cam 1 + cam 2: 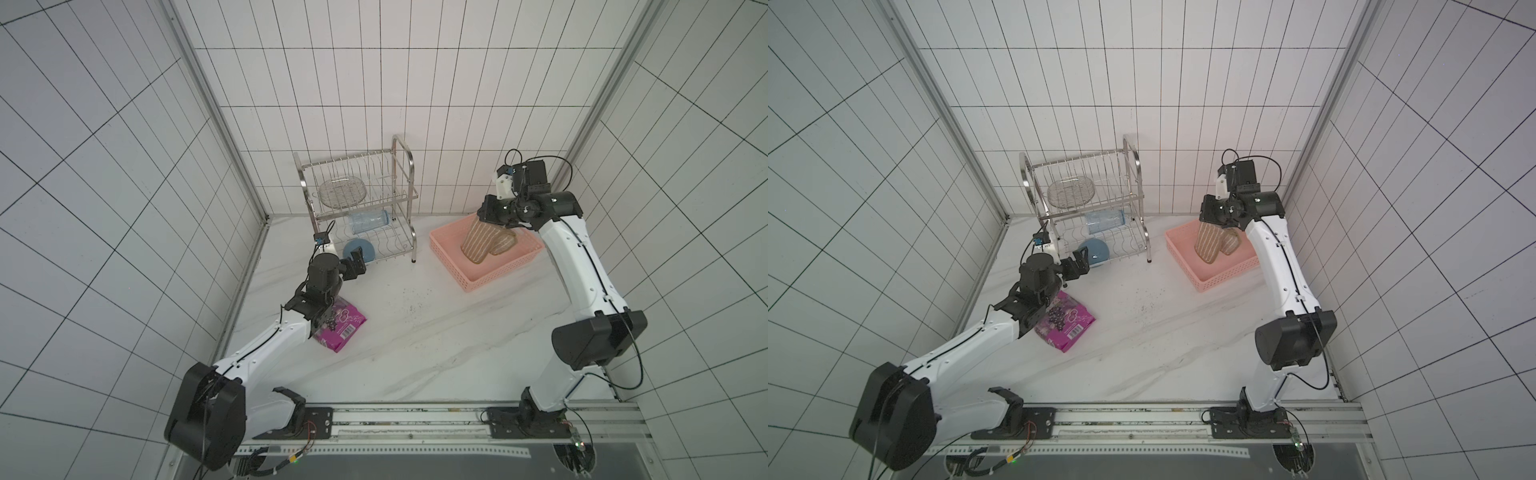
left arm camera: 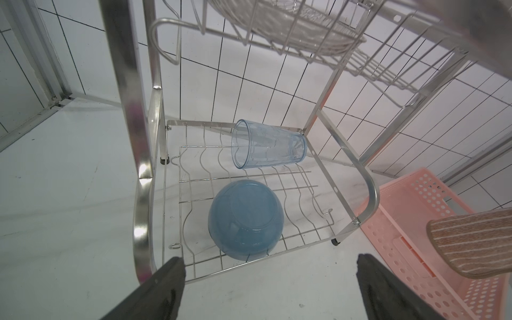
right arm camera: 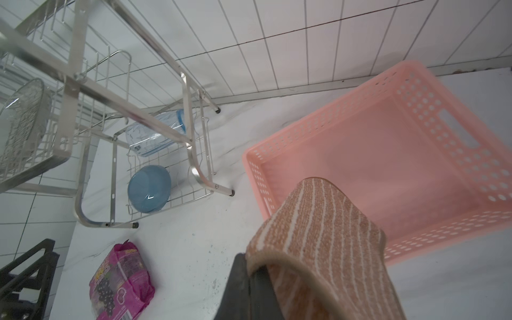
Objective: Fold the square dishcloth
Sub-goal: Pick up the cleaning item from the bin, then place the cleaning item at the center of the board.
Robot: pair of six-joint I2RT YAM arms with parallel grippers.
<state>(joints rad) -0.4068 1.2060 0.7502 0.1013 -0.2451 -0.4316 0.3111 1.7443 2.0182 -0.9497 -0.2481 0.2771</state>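
The square dishcloth (image 1: 482,243) (image 1: 1210,245), tan-brown with thin white stripes, hangs in a draped fold above the pink basket (image 1: 482,286) (image 1: 1208,286). My right gripper (image 1: 487,214) (image 1: 1209,216) is shut on its upper edge. In the right wrist view the dishcloth (image 3: 318,235) curls over the closed gripper (image 3: 249,266), with the basket (image 3: 443,221) behind it. My left gripper (image 1: 356,261) (image 1: 1077,261) stands open and empty at the front of the dish rack, far from the cloth. The left wrist view shows that gripper (image 2: 270,263), wide apart, and the cloth's hanging end (image 2: 476,243).
A two-tier metal dish rack (image 1: 399,166) stands at the back wall, holding a blue bowl (image 1: 368,249), a clear cup (image 1: 370,220) lying on its side and a clear dish on top. A magenta snack packet (image 1: 345,324) lies under my left arm. Dark specks dot the marble table (image 1: 415,307).
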